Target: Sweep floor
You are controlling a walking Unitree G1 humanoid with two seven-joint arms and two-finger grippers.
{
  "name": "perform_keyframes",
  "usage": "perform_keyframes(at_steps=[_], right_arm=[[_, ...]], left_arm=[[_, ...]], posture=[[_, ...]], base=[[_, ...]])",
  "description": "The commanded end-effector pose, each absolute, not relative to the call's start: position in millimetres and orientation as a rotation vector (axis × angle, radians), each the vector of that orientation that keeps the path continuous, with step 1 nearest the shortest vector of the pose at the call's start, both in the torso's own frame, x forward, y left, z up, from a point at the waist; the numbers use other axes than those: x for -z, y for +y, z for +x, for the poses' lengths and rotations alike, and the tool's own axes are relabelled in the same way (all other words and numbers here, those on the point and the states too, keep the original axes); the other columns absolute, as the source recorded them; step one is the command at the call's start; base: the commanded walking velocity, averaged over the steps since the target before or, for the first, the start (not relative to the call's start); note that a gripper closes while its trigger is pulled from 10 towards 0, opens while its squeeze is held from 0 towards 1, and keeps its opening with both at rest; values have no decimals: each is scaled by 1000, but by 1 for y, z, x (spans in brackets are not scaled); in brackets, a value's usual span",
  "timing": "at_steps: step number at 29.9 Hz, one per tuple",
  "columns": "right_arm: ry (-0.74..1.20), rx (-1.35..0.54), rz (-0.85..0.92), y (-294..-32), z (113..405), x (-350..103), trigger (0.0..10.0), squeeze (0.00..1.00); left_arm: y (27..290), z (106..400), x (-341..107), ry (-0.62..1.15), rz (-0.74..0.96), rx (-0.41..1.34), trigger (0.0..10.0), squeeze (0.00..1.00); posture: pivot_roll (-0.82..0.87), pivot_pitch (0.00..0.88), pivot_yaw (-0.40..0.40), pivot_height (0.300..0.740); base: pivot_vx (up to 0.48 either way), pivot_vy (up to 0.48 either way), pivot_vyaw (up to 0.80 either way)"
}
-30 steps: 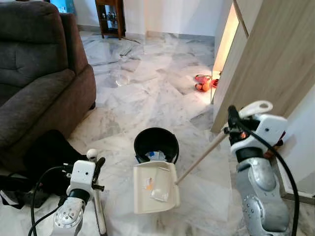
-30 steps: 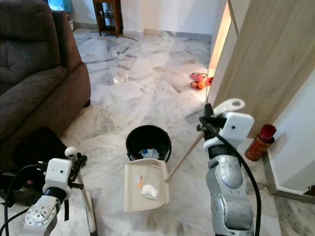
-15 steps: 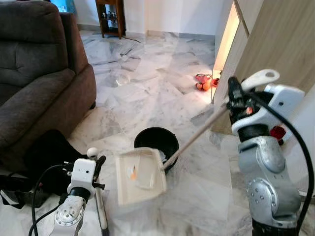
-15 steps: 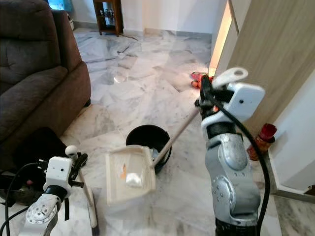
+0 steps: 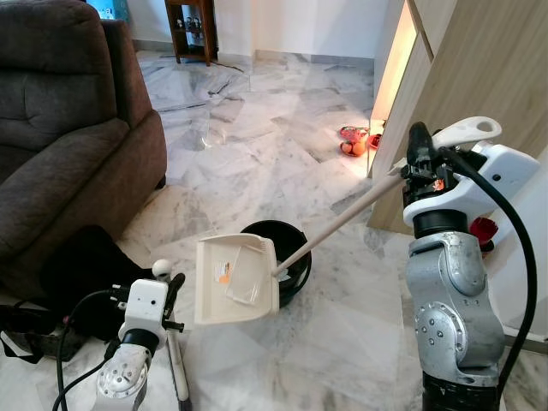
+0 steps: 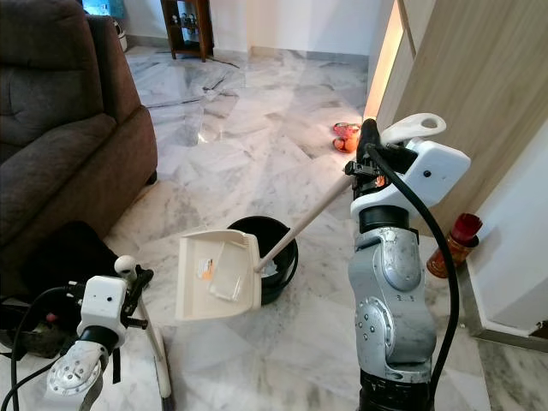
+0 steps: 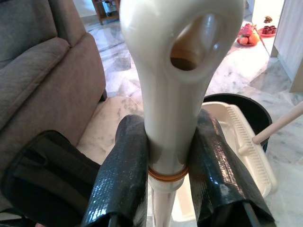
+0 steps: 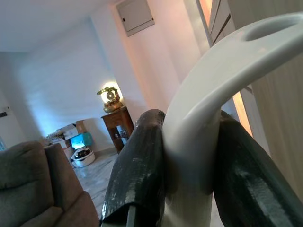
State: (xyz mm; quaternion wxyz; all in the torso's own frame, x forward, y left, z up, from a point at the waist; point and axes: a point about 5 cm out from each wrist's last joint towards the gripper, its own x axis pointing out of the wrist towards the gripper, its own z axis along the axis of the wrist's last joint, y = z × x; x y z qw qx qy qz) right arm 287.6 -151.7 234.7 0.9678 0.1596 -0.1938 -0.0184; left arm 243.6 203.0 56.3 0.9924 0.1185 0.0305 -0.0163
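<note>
Right wrist view has the right gripper (image 8: 189, 156) clamped tight round the dustpan handle (image 5: 342, 219); the cream dustpan (image 5: 235, 280) hangs tilted above the black bin's (image 5: 291, 257) left rim. Left gripper (image 7: 165, 161) pinches the broom handle (image 7: 173, 71) near the sofa (image 5: 60, 145).

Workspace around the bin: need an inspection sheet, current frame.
Surface: marble floor, glossy.
Job's things: dustpan lifted and tilted beside the black bin, scraps in it; broom handle upright.
Clutter: black bag by the sofa; red bottle by the wall.
Grippers: right gripper shut on dustpan handle; left gripper shut on broom handle.
Cables: black cable at the left arm.
Surroundings: brown sofa, wooden door.
</note>
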Motion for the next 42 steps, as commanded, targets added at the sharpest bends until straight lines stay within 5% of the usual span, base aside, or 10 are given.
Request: perform_keyframes(at_steps=[1,18,42], right_arm=[[-489,18,345,-149,284,-251,10000,0],[-478,7,350,-144,284,-244,10000,0],[-458,-4,373,-138,285,-239,10000,0]], left_arm=[[206,244,-66,4,267,16,10000,0],[204,243,-66,-12,263,-18,10000,0],[205,247,-69,-26,260,-30,10000,0]], posture=[[209,41,4,740],[206,8,1,740],[208,9,-1,740]], base=[[0,0,0],[0,0,0],[273,0,0]])
